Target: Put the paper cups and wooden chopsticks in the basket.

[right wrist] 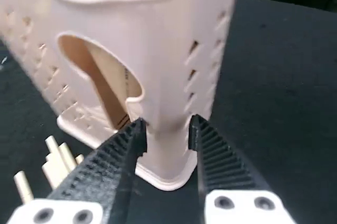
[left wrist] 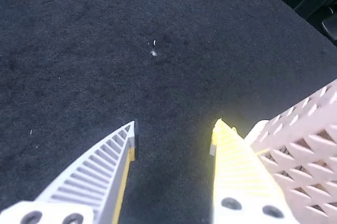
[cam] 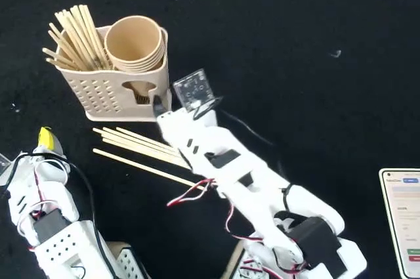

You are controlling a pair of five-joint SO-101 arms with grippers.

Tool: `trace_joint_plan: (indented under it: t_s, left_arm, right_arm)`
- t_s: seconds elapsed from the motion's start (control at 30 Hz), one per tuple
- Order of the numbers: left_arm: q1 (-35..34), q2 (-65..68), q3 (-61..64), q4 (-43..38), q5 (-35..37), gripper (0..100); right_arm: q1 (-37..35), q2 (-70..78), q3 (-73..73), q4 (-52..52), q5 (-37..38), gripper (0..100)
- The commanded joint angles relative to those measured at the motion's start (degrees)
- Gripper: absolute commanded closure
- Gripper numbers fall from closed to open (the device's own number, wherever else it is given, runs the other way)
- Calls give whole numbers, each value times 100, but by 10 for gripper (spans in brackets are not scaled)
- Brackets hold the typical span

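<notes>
Cream perforated plastic, your basket (cam: 98, 92) stood far left, holding stacked paper cups (cam: 134, 42) and a sheaf of wooden chopsticks (cam: 72, 39). Loose chopsticks (cam: 141, 144) lay just near of it on the black cloth (cam: 315, 95). Your right gripper's (right wrist: 167, 124) jaws stood apart astride its near right corner. Your left gripper's (left wrist: 174, 126) jaws gaped over cloth. A phone (cam: 401, 220) lay at the right edge.

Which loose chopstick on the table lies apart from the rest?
The single chopstick farthest from the basket. It lies alone, while the other loose chopsticks are bunched together closer to the basket.
</notes>
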Motion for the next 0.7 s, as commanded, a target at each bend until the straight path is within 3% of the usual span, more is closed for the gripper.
trace_joint_plan:
  t_s: [0.0,0.17,0.33,0.4,0.6,0.67]
  left_arm:
    - [57,-70,-189,-18,-70,766]
    - [57,-70,-189,-9,-70,766]
    - [57,-70,-189,-9,-70,766]
    - [57,-70,-189,-9,-70,766]
    - [66,-70,-189,-18,-62,766]
    - [66,-70,-189,-18,-53,766]
  right_arm:
    - [334,-22,-259,-176,-44,864]
    - [220,-224,31,-44,-44,864]
    - [70,-1727,1174,211,-9,861]
    - [-53,-2615,1499,1046,26,861]
    - [-571,-4629,884,5442,967,858]
    - [-862,-4813,602,6233,1380,826]
